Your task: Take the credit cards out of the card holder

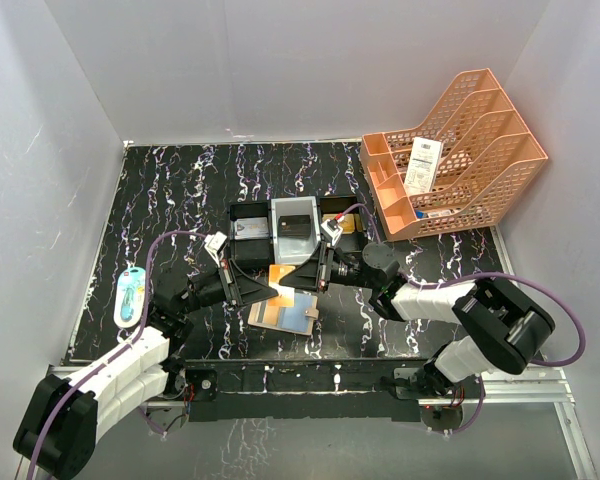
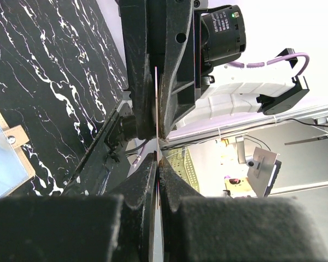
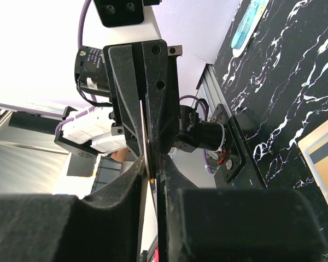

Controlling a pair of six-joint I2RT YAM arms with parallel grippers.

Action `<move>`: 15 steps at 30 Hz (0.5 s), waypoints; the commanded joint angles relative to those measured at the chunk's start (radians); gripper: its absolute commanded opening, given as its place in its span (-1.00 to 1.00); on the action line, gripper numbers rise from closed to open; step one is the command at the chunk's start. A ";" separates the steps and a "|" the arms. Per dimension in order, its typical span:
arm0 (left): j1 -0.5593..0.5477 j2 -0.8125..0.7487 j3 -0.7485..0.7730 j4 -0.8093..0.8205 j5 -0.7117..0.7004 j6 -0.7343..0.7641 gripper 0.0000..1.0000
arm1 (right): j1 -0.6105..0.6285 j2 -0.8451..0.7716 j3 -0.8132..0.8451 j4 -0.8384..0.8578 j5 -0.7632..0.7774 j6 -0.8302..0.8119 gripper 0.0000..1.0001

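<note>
The card holder (image 1: 283,317), a tan wallet, lies open on the table with its pale blue slots up. It also shows in the left wrist view (image 2: 5,158) and the right wrist view (image 3: 323,158). Just above it, my left gripper (image 1: 271,290) and right gripper (image 1: 306,281) meet tip to tip. Both are shut on one gold-orange credit card (image 1: 282,274), held flat between them. In the left wrist view my left gripper (image 2: 158,159) pinches the card's thin edge (image 2: 156,109). In the right wrist view my right gripper (image 3: 153,165) pinches the opposite edge (image 3: 142,131).
A black-and-grey three-compartment tray (image 1: 272,208) stands behind the grippers with a black card (image 1: 295,225) and a gold card (image 1: 349,224) in it. An orange file rack (image 1: 480,150) with a white receipt (image 1: 422,165) is at the back right. A blue-and-white packet (image 1: 130,296) lies far left.
</note>
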 commanded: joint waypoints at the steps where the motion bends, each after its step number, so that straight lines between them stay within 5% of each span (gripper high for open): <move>1: -0.001 -0.006 -0.006 0.064 -0.003 0.002 -1.00 | 0.006 -0.031 0.027 0.025 -0.006 -0.020 -0.84; 3: -0.001 -0.004 -0.004 0.064 -0.008 0.002 -1.00 | 0.007 -0.027 0.032 0.038 -0.014 -0.013 -0.88; 7: -0.001 -0.002 -0.009 0.071 -0.024 0.004 -1.00 | 0.014 -0.017 0.053 0.038 -0.044 -0.024 -0.44; 15: -0.001 0.012 -0.018 0.085 -0.018 0.000 -1.00 | 0.017 -0.014 0.043 0.031 -0.016 -0.023 -1.00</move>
